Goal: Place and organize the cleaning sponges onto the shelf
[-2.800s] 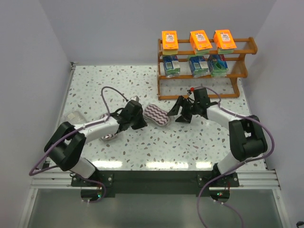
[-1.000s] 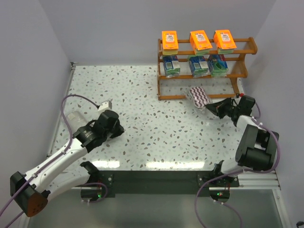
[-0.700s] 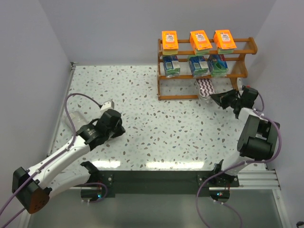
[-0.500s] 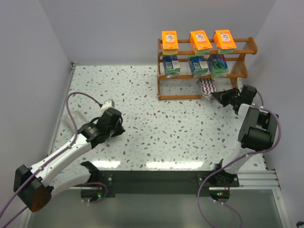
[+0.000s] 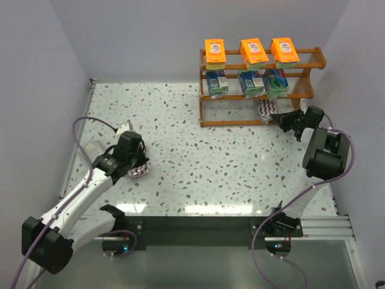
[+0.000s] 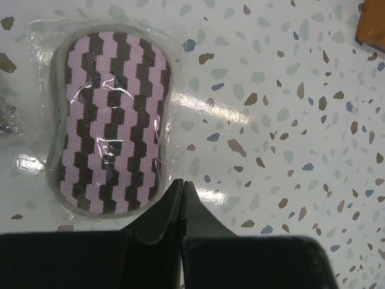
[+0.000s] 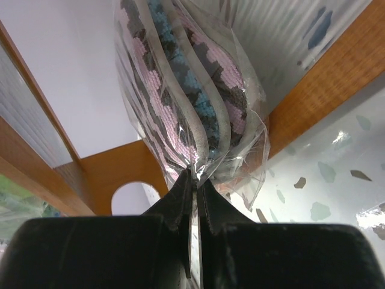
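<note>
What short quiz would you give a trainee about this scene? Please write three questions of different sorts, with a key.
1. True or false: the right gripper is shut on the edge of a zigzag pad bag.
2. Which packs stand on the top tier of the shelf? A: orange packs. B: blue-green packs. C: zigzag pads.
3. Fill the gap: the left gripper, next to the zigzag pad on the table, is ___ (open or shut).
Key: 1 true; 2 A; 3 shut.
</note>
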